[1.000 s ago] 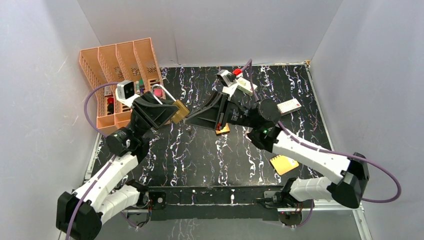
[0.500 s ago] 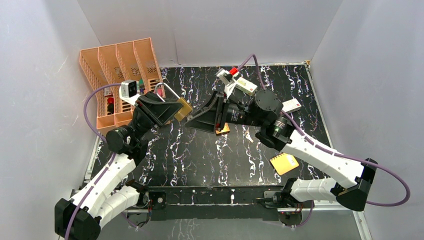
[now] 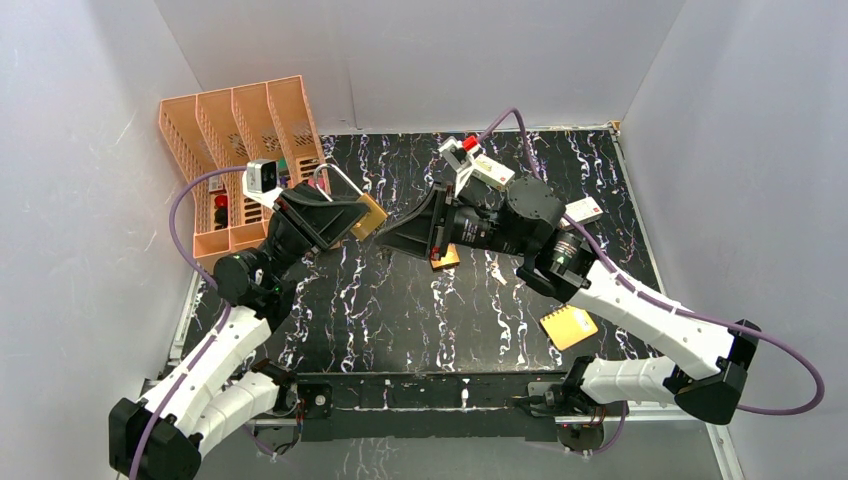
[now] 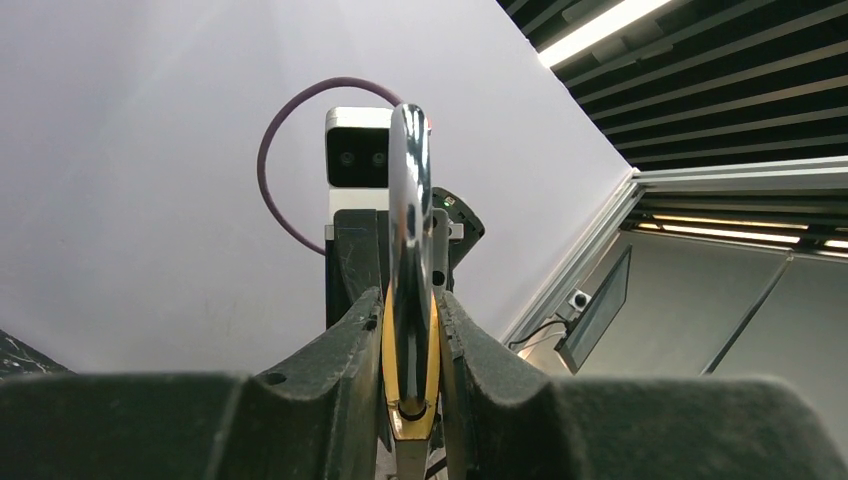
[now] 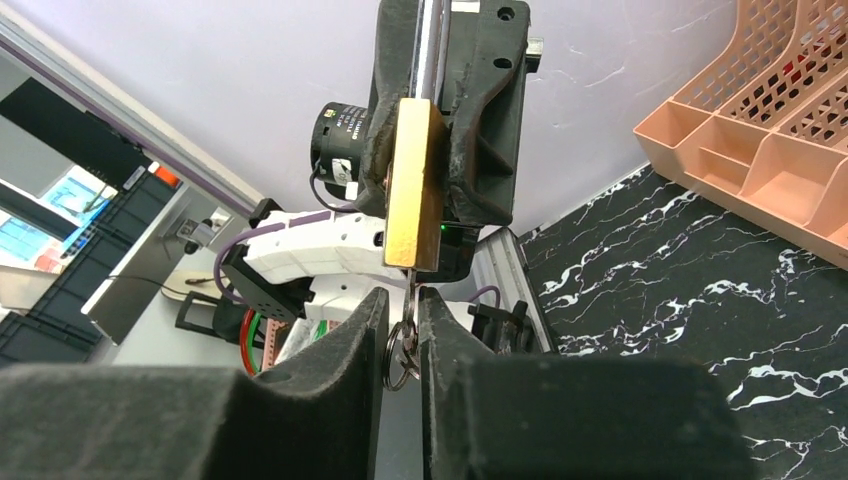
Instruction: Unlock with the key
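Organizer (image 3: 190, 140) holds red item (image 3: 221, 204); right tool (image 5: 402, 300) pinches key (image 5: 406, 347).

We saw a peach tray (image 3: 215, 120) at the far left corner of the black marbled table (image 3: 400, 310), with small items in its compartments. A yellow pad (image 3: 567, 327) lay toward the near right. A white card (image 3: 583, 210) lay farther back, well apart from it.

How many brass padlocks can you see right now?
1 for sure: the brass padlock clamped in the left gripper. A brass-coloured piece half hidden under the right gripper may be another.
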Robot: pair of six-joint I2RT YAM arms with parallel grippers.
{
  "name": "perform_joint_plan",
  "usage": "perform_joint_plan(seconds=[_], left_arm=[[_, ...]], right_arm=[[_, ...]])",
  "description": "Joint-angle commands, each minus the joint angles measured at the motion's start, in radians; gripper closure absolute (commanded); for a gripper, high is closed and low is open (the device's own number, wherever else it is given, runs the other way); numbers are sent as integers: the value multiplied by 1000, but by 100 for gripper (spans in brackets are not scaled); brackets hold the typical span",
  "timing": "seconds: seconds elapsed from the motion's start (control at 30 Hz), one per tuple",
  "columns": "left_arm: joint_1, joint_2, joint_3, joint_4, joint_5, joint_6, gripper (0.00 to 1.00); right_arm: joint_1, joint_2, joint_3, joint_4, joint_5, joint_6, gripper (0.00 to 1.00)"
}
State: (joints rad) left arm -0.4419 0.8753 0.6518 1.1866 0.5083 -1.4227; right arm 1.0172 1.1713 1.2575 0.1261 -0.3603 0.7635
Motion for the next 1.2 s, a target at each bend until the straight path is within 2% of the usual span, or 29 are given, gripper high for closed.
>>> perform_joint_plan(seconds=[0.0, 0.07, 0.13, 0.2, 0.23, 0.5, 0.53, 0.63, 0.77, 0.87, 1.0, 1.17], left_arm=[[6, -8, 52, 53, -37, 9, 100], [6, -3, 60, 53, -24, 8, 100], [6, 2, 63, 53, -20, 6, 100], [6, 10, 63, 53, -18, -2, 100], [6, 15, 62, 53, -16, -7, 97], [6, 25, 62, 53, 17, -24, 56], [6, 25, 61, 53, 21, -24, 53], [6, 24, 54, 50, 32, -24, 52], [6, 21, 39, 46, 41, -28, 53], [6, 14, 26, 33, 49, -26, 48], [6, -8, 1, -2, 45, -12, 37], [6, -25, -3, -81, 41, 16, 37]], right_arm=[[11, -46, 36, 97, 20, 7, 76], [12, -43, 36, 101, 28, 8, 92], [12, -36, 39, 104, 21, 8, 100], [12, -29, 37, 111, 16, 12, 100], [11, -29, 34, 113, 18, 12, 100], [11, -66, -46, 230, 108, 35, 100], [11, -71, -65, 263, 118, 40, 100], [12, -82, -104, 344, 132, 60, 100], [12, -83, -114, 370, 153, 57, 100], [12, -97, -138, 410, 183, 51, 100], [11, -106, -145, 436, 205, 32, 100], [12, -91, -131, 419, 195, 26, 100]])
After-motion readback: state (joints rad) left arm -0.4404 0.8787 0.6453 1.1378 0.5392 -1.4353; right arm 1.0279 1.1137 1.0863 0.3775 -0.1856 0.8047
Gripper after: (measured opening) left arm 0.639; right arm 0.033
